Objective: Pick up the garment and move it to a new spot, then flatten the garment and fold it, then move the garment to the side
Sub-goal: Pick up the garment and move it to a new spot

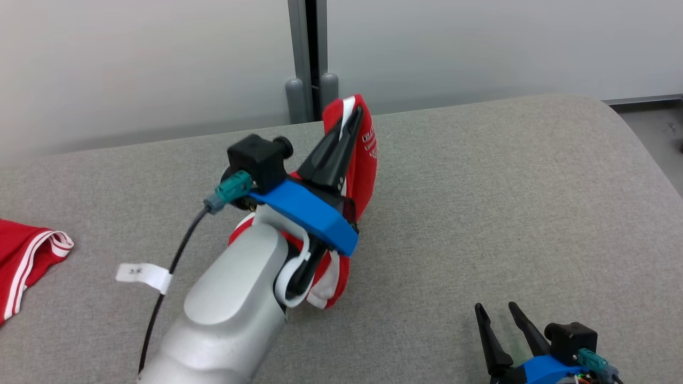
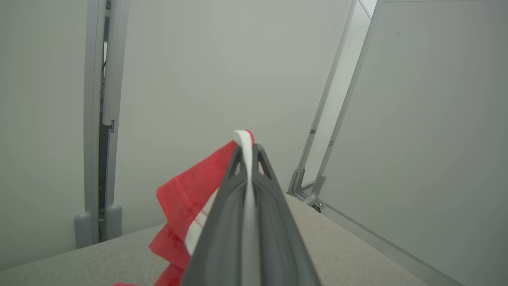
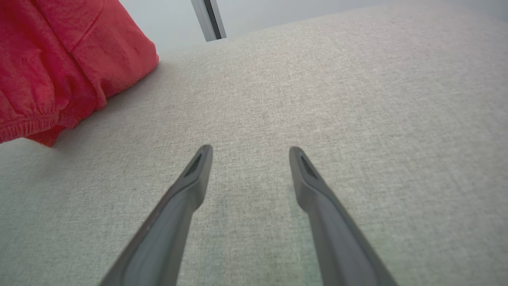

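Note:
A red garment (image 1: 364, 160) with white trim hangs bunched from my left gripper (image 1: 351, 118), which is raised above the grey padded table (image 1: 507, 186) and shut on the cloth's white edge. The left wrist view shows that white band pinched between the fingers, red cloth (image 2: 186, 202) drooping to the left of them. The garment's lower end (image 1: 331, 288) touches the table beside my forearm. My right gripper (image 1: 499, 308) sits low at the front right, open and empty, just above the table. Its wrist view has the red cloth (image 3: 59, 67) at the upper left, apart from the gripper (image 3: 248, 153).
Another red piece of cloth with white stripes (image 1: 24, 256) lies at the table's left edge. A white tag (image 1: 143, 276) hangs on my left arm's cable. Pale partition walls with a grey post (image 1: 308, 58) stand behind the table. The table's right side curves off toward the floor.

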Available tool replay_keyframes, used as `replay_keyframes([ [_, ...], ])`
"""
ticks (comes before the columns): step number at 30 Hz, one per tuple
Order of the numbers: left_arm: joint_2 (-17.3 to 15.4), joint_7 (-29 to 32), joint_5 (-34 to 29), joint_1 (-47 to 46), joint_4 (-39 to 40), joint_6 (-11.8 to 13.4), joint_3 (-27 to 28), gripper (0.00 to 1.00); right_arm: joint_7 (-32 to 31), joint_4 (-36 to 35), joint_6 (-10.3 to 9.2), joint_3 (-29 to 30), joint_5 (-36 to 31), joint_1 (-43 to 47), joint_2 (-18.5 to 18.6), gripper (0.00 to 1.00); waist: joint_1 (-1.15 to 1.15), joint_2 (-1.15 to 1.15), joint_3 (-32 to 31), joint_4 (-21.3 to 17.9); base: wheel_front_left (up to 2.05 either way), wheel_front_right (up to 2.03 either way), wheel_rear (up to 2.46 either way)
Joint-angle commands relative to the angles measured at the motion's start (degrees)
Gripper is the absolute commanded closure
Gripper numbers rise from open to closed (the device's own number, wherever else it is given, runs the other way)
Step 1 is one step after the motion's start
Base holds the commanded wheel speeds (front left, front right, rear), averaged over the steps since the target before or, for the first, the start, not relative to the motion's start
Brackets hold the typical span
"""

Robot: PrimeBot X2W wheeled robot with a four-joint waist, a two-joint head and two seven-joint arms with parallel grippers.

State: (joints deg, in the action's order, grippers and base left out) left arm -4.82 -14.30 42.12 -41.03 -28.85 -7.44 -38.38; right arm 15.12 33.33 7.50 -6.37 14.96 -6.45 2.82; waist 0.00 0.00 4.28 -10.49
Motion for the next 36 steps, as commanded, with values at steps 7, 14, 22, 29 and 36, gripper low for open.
replay_keyframes([
  [7, 1.29, -0.89, -0.93, 6.51, -8.96, 0.12, -3.61, 0.00, 0.05, -0.20, -0.02, 0.28, 0.62, 0.52, 0.18, 0.00, 0.00, 0.00, -0.48, 1.41, 0.00, 0.00, 0.00],
  [14, -0.32, -0.94, -3.18, 15.10, -9.79, 1.47, 3.64, 0.00, 0.05, -0.36, -0.01, 1.30, 0.35, 1.45, 0.16, 0.00, 0.00, 0.00, -2.51, 4.23, 0.00, 0.00, 0.00],
  [22, -1.66, -0.96, -9.73, 29.10, -3.91, 3.74, 16.13, 0.00, 0.05, -0.65, -0.02, 2.21, 0.83, 2.55, 0.19, 0.00, 0.00, 0.00, -4.93, 6.37, 0.00, 0.00, 0.00],
  [29, -0.27, -0.97, -17.60, 40.38, 1.22, 2.77, 25.12, 0.00, 0.05, -1.19, -0.01, 3.04, 0.60, 4.03, 0.17, 0.00, 0.00, 0.00, -6.54, 7.87, 0.00, 0.00, 0.00],
  [36, 1.21, -0.97, -21.78, 43.24, 0.78, 0.98, 28.15, 0.00, 0.05, -1.43, -0.01, 2.99, 0.13, 4.57, 0.17, 0.00, 0.00, 0.00, -6.36, 8.48, 0.00, 0.00, 0.00],
])
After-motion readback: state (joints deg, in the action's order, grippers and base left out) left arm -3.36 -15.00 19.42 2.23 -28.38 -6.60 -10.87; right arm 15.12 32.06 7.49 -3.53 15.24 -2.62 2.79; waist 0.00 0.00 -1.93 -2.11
